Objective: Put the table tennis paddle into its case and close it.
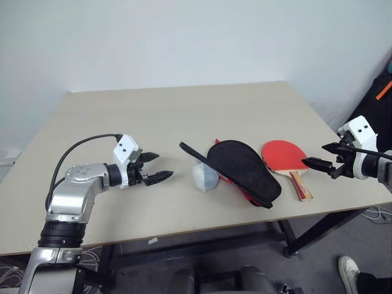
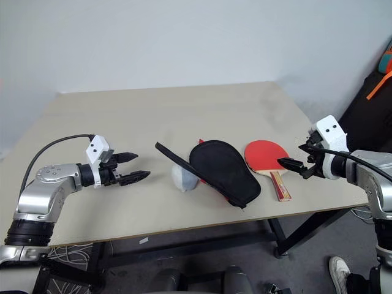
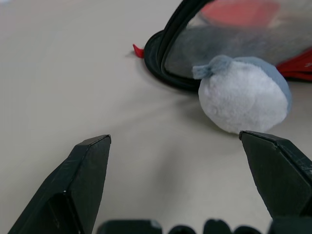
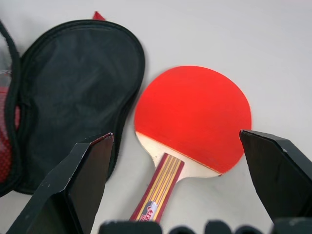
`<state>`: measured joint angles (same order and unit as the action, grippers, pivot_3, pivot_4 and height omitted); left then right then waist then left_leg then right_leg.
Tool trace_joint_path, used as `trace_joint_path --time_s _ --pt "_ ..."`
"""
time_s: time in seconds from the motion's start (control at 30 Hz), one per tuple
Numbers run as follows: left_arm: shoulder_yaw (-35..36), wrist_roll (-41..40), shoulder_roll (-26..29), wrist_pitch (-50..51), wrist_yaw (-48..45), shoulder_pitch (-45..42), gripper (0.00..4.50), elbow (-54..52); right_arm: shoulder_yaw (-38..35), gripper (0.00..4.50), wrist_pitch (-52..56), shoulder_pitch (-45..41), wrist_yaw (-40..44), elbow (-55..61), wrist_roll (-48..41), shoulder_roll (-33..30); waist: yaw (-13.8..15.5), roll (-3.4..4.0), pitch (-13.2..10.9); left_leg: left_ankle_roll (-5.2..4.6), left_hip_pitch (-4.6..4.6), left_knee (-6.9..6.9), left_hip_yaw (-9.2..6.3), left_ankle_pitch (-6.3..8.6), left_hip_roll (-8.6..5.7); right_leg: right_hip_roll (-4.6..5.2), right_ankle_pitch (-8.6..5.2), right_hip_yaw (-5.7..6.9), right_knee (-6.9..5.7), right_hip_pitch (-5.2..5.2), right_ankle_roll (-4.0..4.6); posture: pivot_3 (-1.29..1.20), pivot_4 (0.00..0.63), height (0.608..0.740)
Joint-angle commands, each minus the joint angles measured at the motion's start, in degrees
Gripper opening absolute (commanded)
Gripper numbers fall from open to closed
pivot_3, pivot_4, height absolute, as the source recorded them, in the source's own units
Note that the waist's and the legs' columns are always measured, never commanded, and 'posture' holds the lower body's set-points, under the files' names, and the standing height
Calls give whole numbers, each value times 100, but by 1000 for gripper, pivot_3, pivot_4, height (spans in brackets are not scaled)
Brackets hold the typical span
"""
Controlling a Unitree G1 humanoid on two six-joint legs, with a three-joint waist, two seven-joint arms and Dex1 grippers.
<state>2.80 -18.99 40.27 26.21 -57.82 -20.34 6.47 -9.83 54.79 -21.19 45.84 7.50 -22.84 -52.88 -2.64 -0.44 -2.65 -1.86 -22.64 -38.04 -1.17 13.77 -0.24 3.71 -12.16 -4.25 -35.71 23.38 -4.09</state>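
Red table tennis paddle (image 4: 192, 114) flat just beside black case (image 4: 73, 92).

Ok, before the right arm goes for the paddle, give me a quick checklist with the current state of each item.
1. Right tool open: ok, fingers spread wide, nothing held.
2. Left tool open: ok, empty, facing the grey-white wad.
3. Table tennis paddle reachable: ok, flat on the table, red face up, handle toward the near edge, nothing on it.
4. Paddle clear of the case: ok, beside it, on the right arm's side.
5. Case open to receive the paddle: ok, edge gapes on the wad's side.
6. Case interior clear: cannot tell; wad sits at its mouth.
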Motion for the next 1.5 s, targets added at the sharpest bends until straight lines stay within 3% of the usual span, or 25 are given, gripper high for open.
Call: trace_joint_path --time_s 0.03,0.6,0.97,1.07,1.33,1.5 --pt "163 -44 84 -34 100 55 4478 -315 -76 4500 131 -105 -193 125 -55 83 2 0 0 0 0 0 0 0 0 0 0 0 0 -1 0 0 0 740" --pt "438 -185 142 -27 184 254 4478 -559 387 4500 267 354 -1508 -510 441 1326 -1 -8 2 0 1 0 1 0 0 -1 1 0 -1 -2 -1 0 0 740" --pt "647 -1028 634 475 -590 143 4478 -1271 388 4500 156 56 -2108 -1457 740 1828 -6 -14 4 0 5 0 2 0 4 -5 1 -2 -3 -4 -1 0 0 740" --pt "727 -1191 875 610 -713 -65 4500 -1289 352 3852 220 19 -2271 -1548 776 1935 -7 -30 6 0 6 -2 2 0 5 -6 1 -2 -3 -6 0 0 0 740" --pt "751 -1371 1429 863 -1080 -569 4500 -1187 255 1100 218 -76 -2634 -1559 863 2189 -10 -46 9 0 10 -1 1 0 8 -9 0 -1 -3 -9 2 0 0 740" --pt "648 -1325 1586 1066 -1083 -819 4500 -1019 -228 1102 -124 -469 -3179 -1638 864 2460 -49 -50 7 0 10 -2 4 0 13 -14 3 -6 -4 -7 4 0 0 740"
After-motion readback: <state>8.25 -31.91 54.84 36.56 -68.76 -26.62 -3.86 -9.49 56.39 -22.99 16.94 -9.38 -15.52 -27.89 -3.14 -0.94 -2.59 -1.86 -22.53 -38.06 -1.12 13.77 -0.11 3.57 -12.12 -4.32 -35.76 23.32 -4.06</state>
